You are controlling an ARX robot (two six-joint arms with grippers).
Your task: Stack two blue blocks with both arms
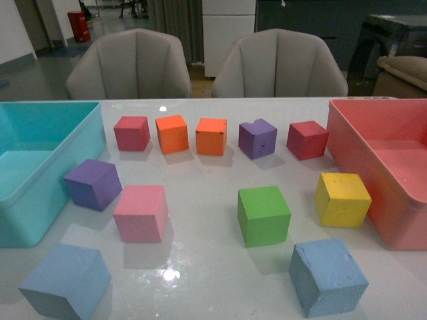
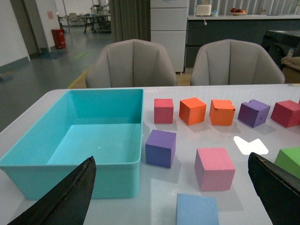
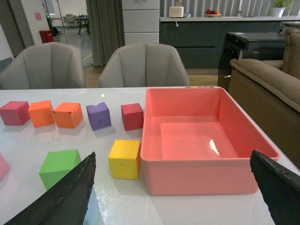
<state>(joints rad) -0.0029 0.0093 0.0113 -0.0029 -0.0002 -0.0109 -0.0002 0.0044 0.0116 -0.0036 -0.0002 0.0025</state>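
Observation:
Two pale blue blocks lie near the table's front edge in the front view, one at the left [image 1: 67,281] and one at the right [image 1: 328,277]. Neither arm shows in that view. In the left wrist view my left gripper [image 2: 170,157] is open, and the left blue block [image 2: 197,211] sits low between its black fingers [image 2: 65,197], untouched. My right gripper [image 3: 172,153] is open too, held above the table. Only a sliver of the right blue block [image 3: 96,212] shows beside one of its fingers [image 3: 70,197].
A turquoise bin [image 1: 27,213] stands at the left and a pink bin [image 1: 400,227] at the right. Between them lie purple [image 1: 93,183], pink [image 1: 140,213], green [image 1: 263,215] and yellow [image 1: 342,199] cubes. Behind them runs a back row of several cubes.

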